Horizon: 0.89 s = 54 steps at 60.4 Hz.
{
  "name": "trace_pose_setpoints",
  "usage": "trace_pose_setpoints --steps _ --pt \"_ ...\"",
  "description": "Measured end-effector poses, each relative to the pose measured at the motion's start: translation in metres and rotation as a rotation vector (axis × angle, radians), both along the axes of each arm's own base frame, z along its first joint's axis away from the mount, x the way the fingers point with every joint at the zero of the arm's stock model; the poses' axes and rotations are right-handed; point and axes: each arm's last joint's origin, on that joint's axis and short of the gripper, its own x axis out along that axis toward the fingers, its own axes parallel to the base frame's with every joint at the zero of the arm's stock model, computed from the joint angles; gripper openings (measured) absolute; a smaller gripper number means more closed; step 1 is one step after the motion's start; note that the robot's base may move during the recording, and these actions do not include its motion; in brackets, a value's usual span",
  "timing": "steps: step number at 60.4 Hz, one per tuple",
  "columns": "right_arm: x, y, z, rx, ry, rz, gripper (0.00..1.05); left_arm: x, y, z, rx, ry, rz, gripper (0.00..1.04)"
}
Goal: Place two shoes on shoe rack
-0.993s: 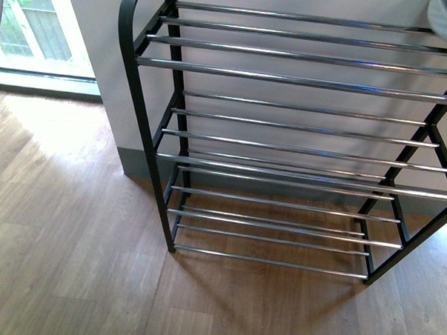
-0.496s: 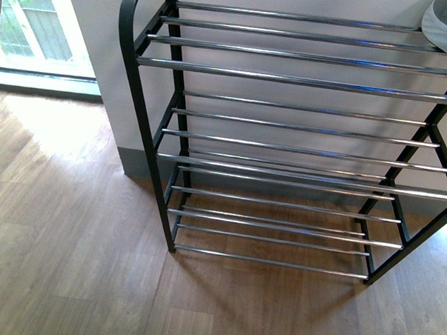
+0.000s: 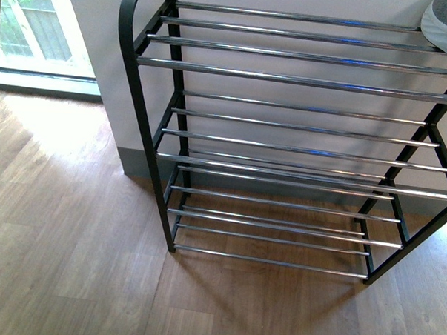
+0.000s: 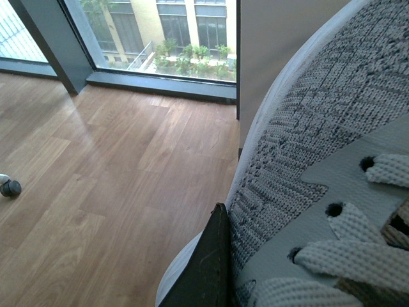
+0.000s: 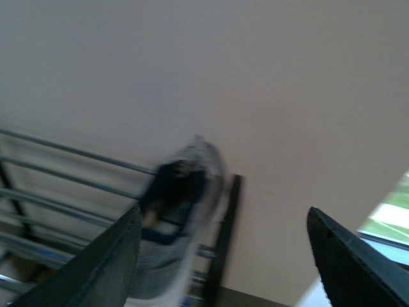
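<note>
The shoe rack stands against the wall, a black frame with tiers of silver bars. One grey sneaker shows at the right end of its top tier; the right wrist view shows it blurred, dark collar up, beside the rack's end post. My right gripper is open in front of it, apart from it, nothing between its fingers. The other grey sneaker fills the left wrist view, knit upper and pale laces close up. My left gripper is shut on it; one dark finger presses its side.
Wooden floor spreads left of and before the rack. A floor-level window is at the far left, with its dark frame near the wall corner. A small grey object lies on the floor.
In the front view the grey sneaker at the rack's top right corner has shifted slightly inward. The rack has not moved.
</note>
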Motion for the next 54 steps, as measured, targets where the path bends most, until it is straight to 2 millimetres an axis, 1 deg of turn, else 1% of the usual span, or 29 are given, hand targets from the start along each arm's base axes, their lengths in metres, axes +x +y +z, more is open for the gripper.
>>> trace_pose_setpoints --steps 5,11,13,20,27,39,54 --pt "-0.009 0.021 -0.016 0.087 -0.014 0.049 0.59 0.0 0.0 0.0 -0.001 0.0 -0.002 0.02" --pt "-0.02 0.038 -0.031 0.135 -0.018 0.044 0.43 0.0 0.0 0.0 -0.001 0.0 -0.003 0.02" --pt "-0.022 0.041 -0.035 0.141 -0.017 0.044 0.39 0.0 0.0 0.0 0.0 0.0 -0.001 0.02" --pt "-0.031 0.057 -0.051 0.163 -0.009 0.045 0.2 0.0 0.0 0.0 0.0 0.0 -0.001 0.02" --pt "-0.039 0.068 -0.062 0.166 -0.011 0.047 0.02 0.0 0.0 0.0 -0.001 0.0 -0.002 0.02" --pt "-0.052 0.085 -0.078 0.168 -0.015 0.049 0.02 0.0 0.0 0.0 -0.001 0.0 -0.003 0.02" --pt "-0.063 0.096 -0.092 0.168 -0.014 0.055 0.02 0.0 0.0 0.0 -0.001 0.0 -0.002 0.02"
